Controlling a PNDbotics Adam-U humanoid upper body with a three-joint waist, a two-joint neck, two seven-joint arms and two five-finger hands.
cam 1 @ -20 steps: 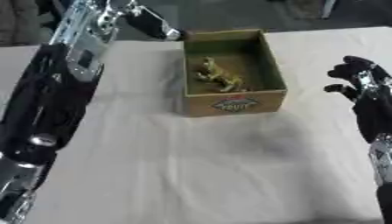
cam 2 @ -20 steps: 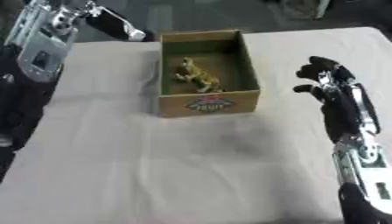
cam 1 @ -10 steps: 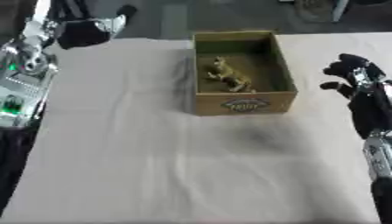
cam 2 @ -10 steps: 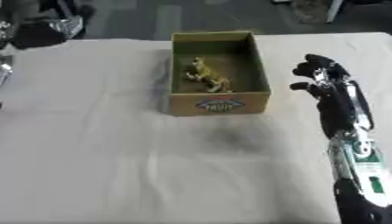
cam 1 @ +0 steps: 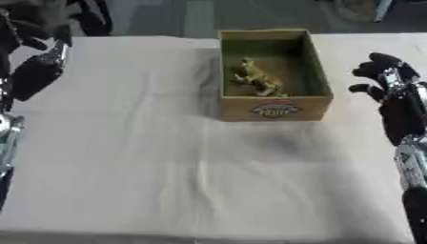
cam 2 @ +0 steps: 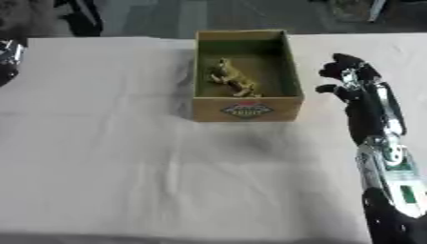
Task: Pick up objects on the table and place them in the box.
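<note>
White table (cam 1: 167,167), box (cam 2: 246,110) far-centre, right hand (cam 2: 346,78) beside

1. We see a tan cardboard box (cam 1: 271,107) whose inside walls look dull olive-green.
2. On its near wall we see a label (cam 1: 272,110) in red, white and dark blue.
3. Inside it we see a small animal figure (cam 1: 258,78) in yellowish tan.
4. We see the table (cam 1: 150,157) covered in a plain off-white cloth with soft grey creases.
5. We see the right hand (cam 2: 349,78) in black with silver parts, and a green patch lower on its arm.
6. We see the left arm (cam 1: 29,76) in black and silver at the left edge.
</note>
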